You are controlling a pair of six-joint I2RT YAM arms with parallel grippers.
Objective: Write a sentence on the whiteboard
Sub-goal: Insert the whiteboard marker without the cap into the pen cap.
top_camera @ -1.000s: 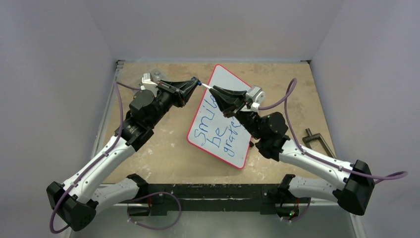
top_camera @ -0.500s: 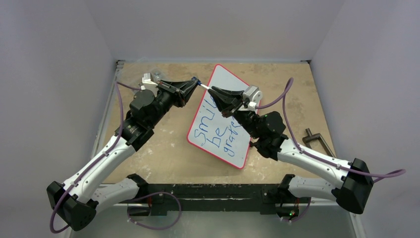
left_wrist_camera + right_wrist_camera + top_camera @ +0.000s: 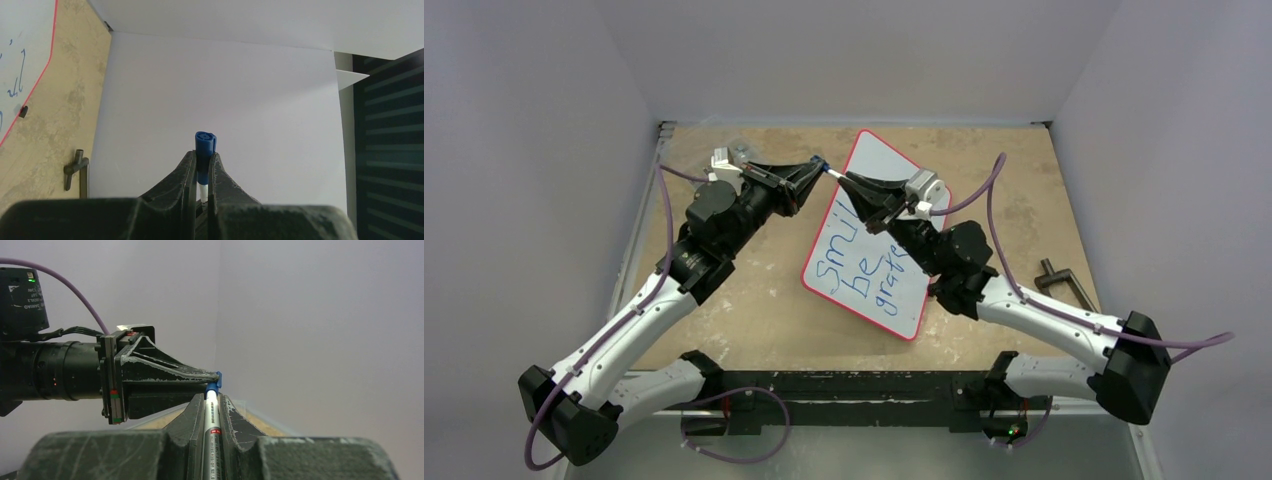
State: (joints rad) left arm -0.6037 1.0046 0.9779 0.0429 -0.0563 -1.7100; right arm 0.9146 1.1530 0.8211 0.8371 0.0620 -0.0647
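Near the far edge, the left gripper point(image 3: 814, 164) pinches a blue cap point(image 3: 205, 143) — the right gripper point(image 3: 847, 180) clamps the marker point(image 3: 210, 426). The right one hangs over the whiteboard point(image 3: 888, 166), the left just left of it.

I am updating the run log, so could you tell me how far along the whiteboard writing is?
Writing looks done: the sentence stands in blue on the whiteboard, though part of it is hidden. In hand: the right gripper holds the marker, its tip meeting the blue cap in the left gripper. Left: seating the cap, then setting the marker down.
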